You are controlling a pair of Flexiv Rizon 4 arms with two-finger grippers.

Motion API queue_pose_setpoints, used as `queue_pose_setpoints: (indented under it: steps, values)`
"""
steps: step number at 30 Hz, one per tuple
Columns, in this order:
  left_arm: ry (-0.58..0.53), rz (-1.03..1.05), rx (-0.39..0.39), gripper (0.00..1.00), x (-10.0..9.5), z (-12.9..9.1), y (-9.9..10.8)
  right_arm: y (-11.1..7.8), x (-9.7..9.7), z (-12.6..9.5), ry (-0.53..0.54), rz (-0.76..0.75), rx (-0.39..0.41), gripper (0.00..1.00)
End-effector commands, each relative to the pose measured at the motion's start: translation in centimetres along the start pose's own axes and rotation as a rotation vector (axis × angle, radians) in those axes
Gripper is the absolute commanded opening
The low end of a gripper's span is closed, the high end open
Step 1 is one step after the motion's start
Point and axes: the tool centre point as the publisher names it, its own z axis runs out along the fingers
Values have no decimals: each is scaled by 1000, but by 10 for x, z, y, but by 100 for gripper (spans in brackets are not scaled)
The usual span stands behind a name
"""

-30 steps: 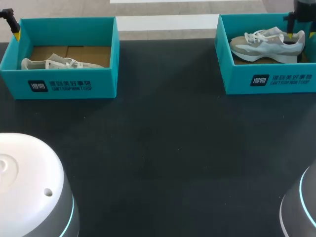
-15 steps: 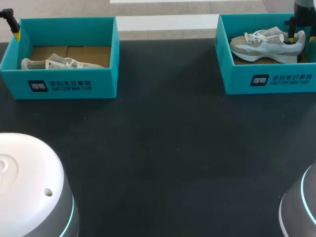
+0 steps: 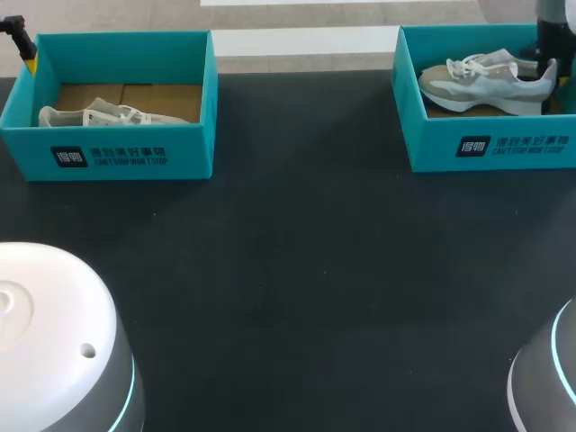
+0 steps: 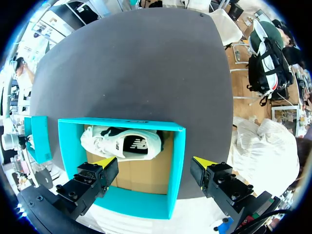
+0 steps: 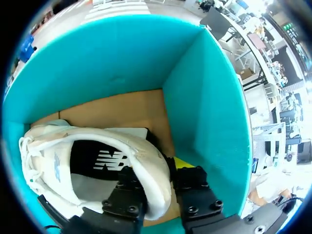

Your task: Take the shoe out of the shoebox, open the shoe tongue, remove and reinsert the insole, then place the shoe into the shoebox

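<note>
The right teal shoebox (image 3: 490,144) holds a grey-white shoe (image 3: 481,85), toe pointing left. My right gripper (image 3: 547,67) sits at its heel. In the right wrist view the right gripper (image 5: 161,173) is shut on the heel collar of the shoe (image 5: 97,161), one finger inside the opening and one outside, near the box wall (image 5: 204,97). The left shoebox (image 3: 135,153) holds a second pale shoe (image 3: 99,115). My left gripper (image 3: 25,49) hangs by that box's far left corner. It stands open (image 4: 155,165) above the box rim (image 4: 178,161), with the shoe (image 4: 122,141) ahead of it.
Dark table surface (image 3: 297,270) stretches between and in front of the two boxes. The rounded bases of my arms (image 3: 54,342) fill the near corners.
My right gripper has dropped onto the shoe's heel and its fingers have closed on the heel collar. The left arm and both boxes have not moved.
</note>
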Motion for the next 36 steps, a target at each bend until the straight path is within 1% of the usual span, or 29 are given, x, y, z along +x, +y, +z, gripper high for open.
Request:
queue_pose_setpoints:
  steps: [1,5,7,9,12,17,22,24,30,31,32,36]
  values:
    - [3,0,-2,100,0,0,-1,2,2,-6,-4,7,-6,0]
    - [3,0,-2,100,0,0,-1,-3,-5,-27,-10,16,-23,0]
    - [3,0,-2,100,0,0,-1,-7,-8,-45,-5,29,-37,0]
    - [3,0,-2,100,0,0,-1,-12,-10,-63,-31,7,-76,0]
    - [3,0,-2,100,0,0,-1,-20,-8,-94,-5,1,-102,0]
    - [3,0,-2,100,0,0,-1,-34,-8,-134,-14,-25,-149,0]
    - [3,0,-2,100,0,0,-1,-45,-13,-171,-29,-39,-193,0]
    - [3,0,-2,100,0,0,-1,-46,-16,-184,-48,-50,-210,0]
    - [3,0,-2,100,0,0,-1,-59,-20,-224,-40,-87,-243,0]
    - [3,0,-2,100,0,0,-1,-63,-19,-229,-44,-99,-243,0]
    - [3,0,-2,100,0,0,-1,-67,-19,-234,-25,-104,-243,0]
    - [3,0,-2,100,0,0,-1,-82,-15,-247,-24,-116,-259,0]
